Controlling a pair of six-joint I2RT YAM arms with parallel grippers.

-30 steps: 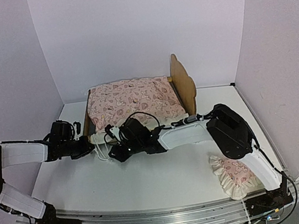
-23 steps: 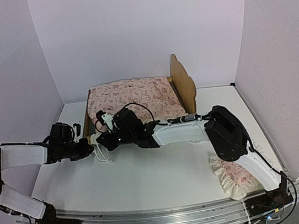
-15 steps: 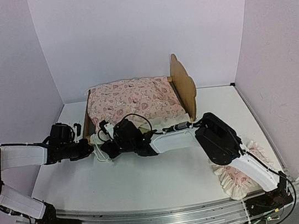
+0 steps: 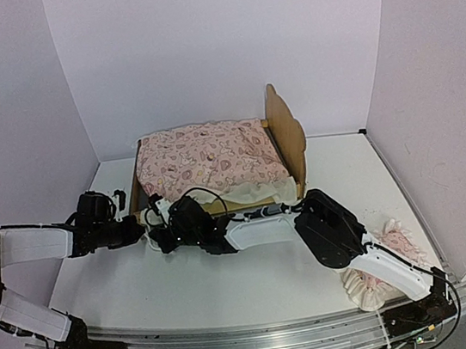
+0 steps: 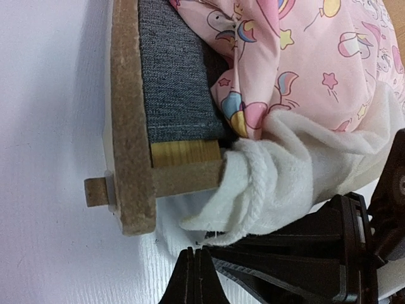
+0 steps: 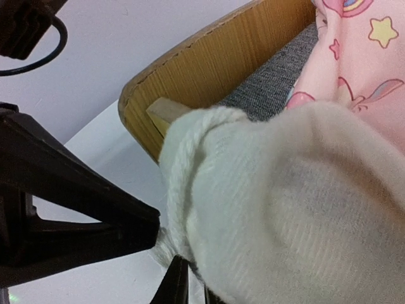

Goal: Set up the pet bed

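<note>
The pet bed (image 4: pixel 285 128) stands at the back with its plywood headboard to the right, and the pink printed mattress (image 4: pixel 209 156) lies on it. Both grippers meet at the bed's near-left corner. There the mattress's white ruffle (image 5: pixel 272 171) spills over the wooden rail (image 5: pixel 130 126) and the grey base (image 5: pixel 174 76). My left gripper (image 5: pixel 193 251) is shut, its tips at the ruffle's edge above the table. My right gripper (image 6: pixel 193 278) is shut on the ruffle (image 6: pixel 285 202), which bulges over the fingers. From above, the left gripper (image 4: pixel 139 231) and right gripper (image 4: pixel 160 237) almost touch.
A small pink ruffled pillow (image 4: pixel 370 275) lies on the table at the near right, beside the right arm's base. The right arm stretches across the table in front of the bed. White walls close in the left, back and right.
My right gripper has swung left and down from the mattress's near edge to the bed's near-left corner and closed on the ruffle. The left arm has hardly moved.
</note>
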